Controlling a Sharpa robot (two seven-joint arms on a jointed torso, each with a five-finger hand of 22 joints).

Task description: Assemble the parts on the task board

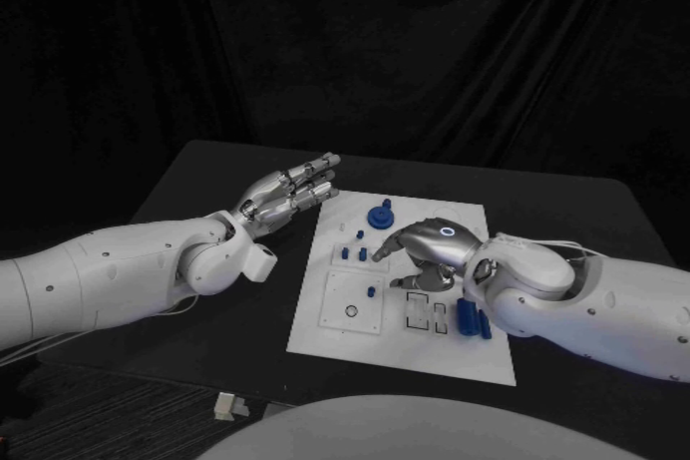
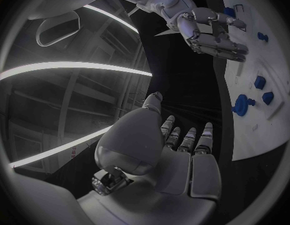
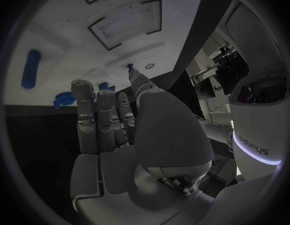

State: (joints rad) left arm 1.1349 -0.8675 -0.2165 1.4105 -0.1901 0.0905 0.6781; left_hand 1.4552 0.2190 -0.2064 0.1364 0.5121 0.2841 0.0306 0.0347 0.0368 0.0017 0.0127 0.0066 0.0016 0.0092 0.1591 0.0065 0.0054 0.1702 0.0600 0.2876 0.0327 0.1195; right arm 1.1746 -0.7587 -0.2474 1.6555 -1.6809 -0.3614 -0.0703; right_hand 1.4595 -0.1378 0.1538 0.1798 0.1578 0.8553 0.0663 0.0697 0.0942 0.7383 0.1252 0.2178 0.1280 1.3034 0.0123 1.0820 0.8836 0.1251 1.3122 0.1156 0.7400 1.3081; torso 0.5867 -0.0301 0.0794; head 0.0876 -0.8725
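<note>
My right hand (image 1: pixel 426 252) hovers empty, fingers apart, over the white task board (image 1: pixel 345 330); my left hand (image 1: pixel 292 194) hovers open beside it; lowering carelessly could topple the standing blue parts (image 1: pixel 381 217).

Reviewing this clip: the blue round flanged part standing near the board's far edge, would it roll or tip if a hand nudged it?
The blue round part stands on a wide flange on the task board, so tipping looks unlikely. Knocked onto its side, it could roll. It looks stiff and light.

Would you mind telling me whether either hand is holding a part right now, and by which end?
Nothing is held. The left hand hovers open beside the task board; the right hand is over the board, fingers apart and empty.
</note>
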